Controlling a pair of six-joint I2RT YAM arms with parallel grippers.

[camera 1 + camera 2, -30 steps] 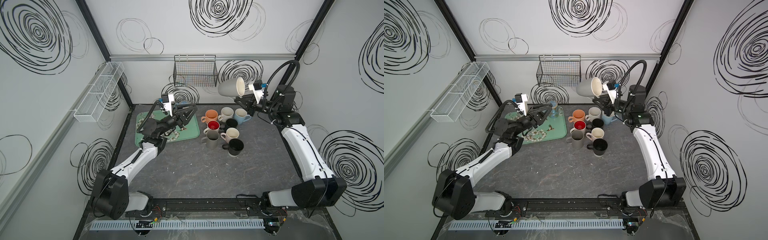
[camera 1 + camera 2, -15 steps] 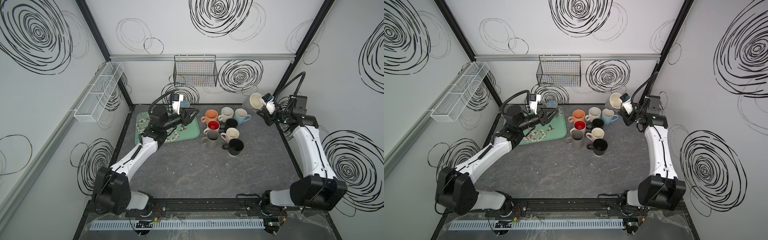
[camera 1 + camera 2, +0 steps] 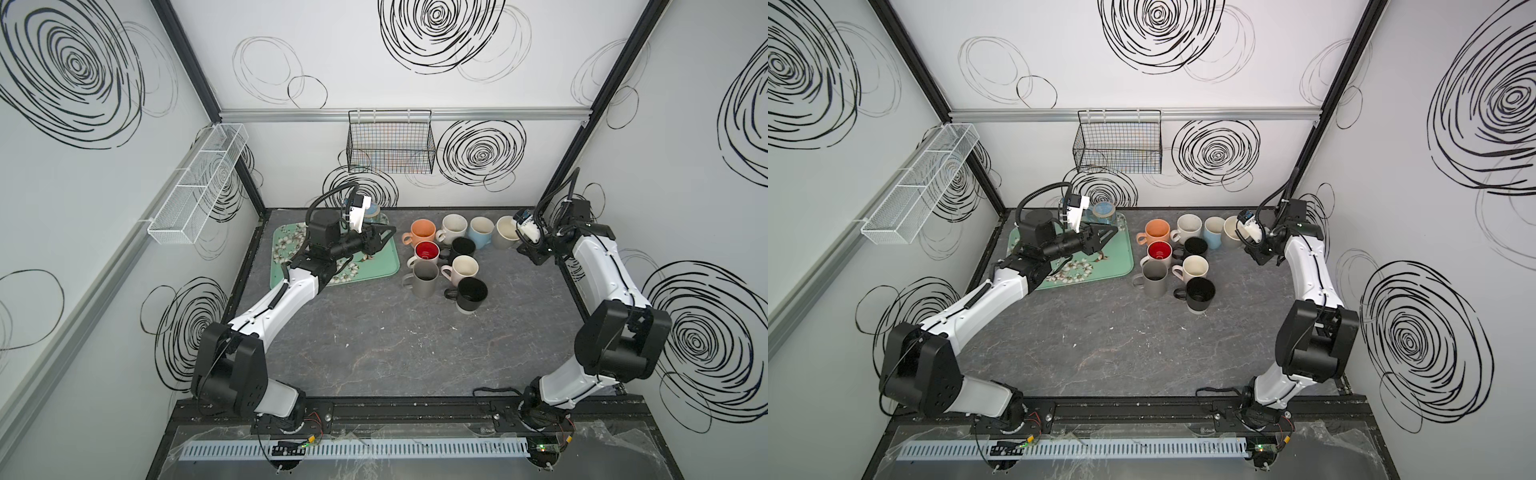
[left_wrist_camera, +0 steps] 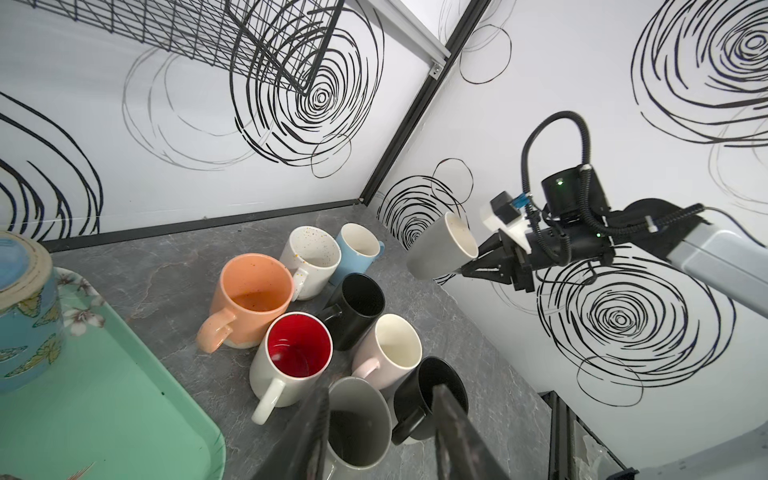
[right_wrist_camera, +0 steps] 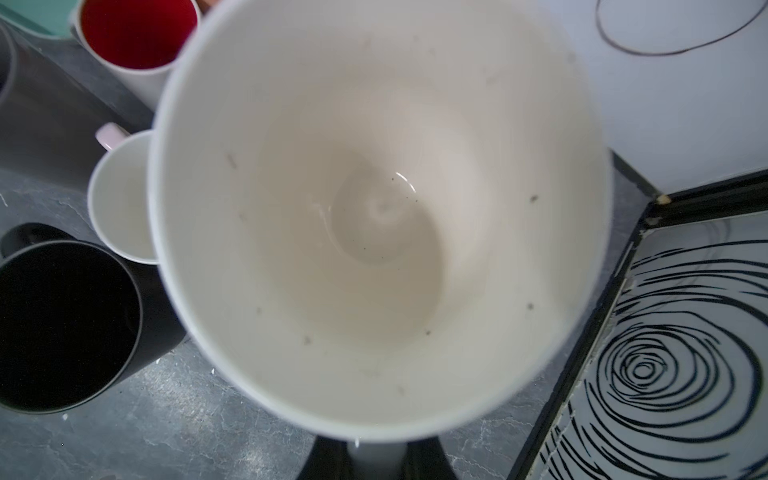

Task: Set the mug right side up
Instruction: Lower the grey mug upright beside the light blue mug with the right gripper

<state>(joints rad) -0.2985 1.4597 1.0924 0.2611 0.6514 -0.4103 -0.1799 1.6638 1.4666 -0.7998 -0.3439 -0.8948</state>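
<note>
1. Mug (image 3: 505, 235): hangs far lower than a second ago. Then lay sideways high over the other mugs (image 3: 440, 257). Now sits at the right end of the back row, just beside the blue mug (image 3: 480, 230).
2. Shows its mouth upward in both top views (image 3: 1231, 232), tilted toward the right arm. Means the flip is nearly done. Leaves, by judgement, levelling, setting down and letting go. Cannot tell whether the base touches the table (image 3: 374, 353).
3. Right gripper (image 4: 471, 264): clamped tight on the mug at the rim side. Pinches a thin grey part, handle or wall, cannot tell. Carries the mug straight out ahead of its fingertips, cream inside filling the right wrist view (image 5: 374, 208).
4. Left gripper (image 3: 384, 235): partly open, empty. Reaches further over the tray (image 3: 382, 270) than a second ago, well apart from the mug.
</note>
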